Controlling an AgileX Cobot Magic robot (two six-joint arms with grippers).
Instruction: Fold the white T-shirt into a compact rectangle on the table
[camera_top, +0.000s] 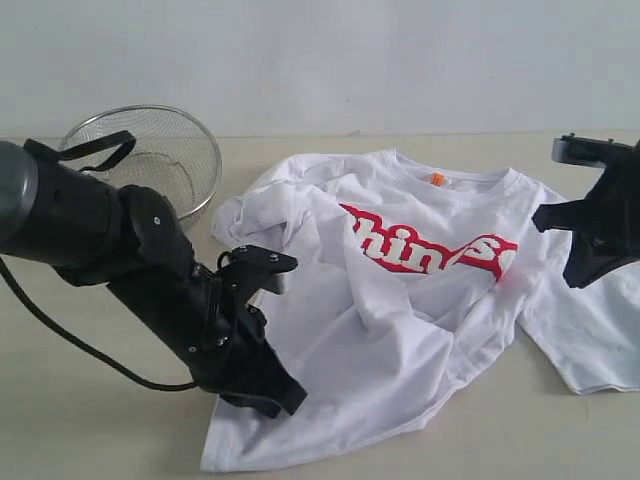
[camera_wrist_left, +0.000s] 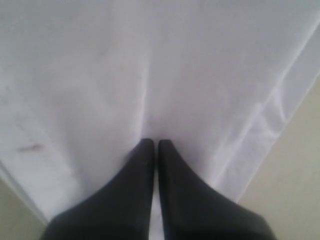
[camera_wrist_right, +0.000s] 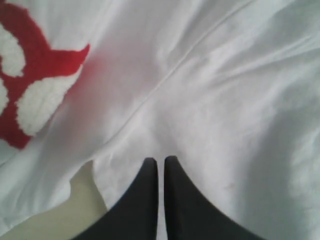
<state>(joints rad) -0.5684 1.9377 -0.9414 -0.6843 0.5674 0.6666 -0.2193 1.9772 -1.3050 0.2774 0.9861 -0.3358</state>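
Pale beige matte worktop (camera_top: 80, 430) carries the white cotton T-shirt (camera_top: 400, 340) with red bubble lettering, crumpled, front up. A round wire-mesh metal basket (camera_top: 170, 160) stands just beside its sleeve. The left gripper (camera_top: 285, 398) rests at the T-shirt's hem corner and the right gripper (camera_top: 583, 268) hovers over the opposite sleeve.

Left wrist view: black fingers (camera_wrist_left: 135, 190) pressed together, pinching T-shirt fabric near the hem.

Right wrist view: fingers (camera_wrist_right: 190, 200) pressed together, hovering over T-shirt fabric near the lettering.

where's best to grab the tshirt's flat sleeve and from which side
Probably pinch the sleeve at its outer hem, from the right, low over the table: it lies flat and spread there, clear of the bunched middle of the shirt.
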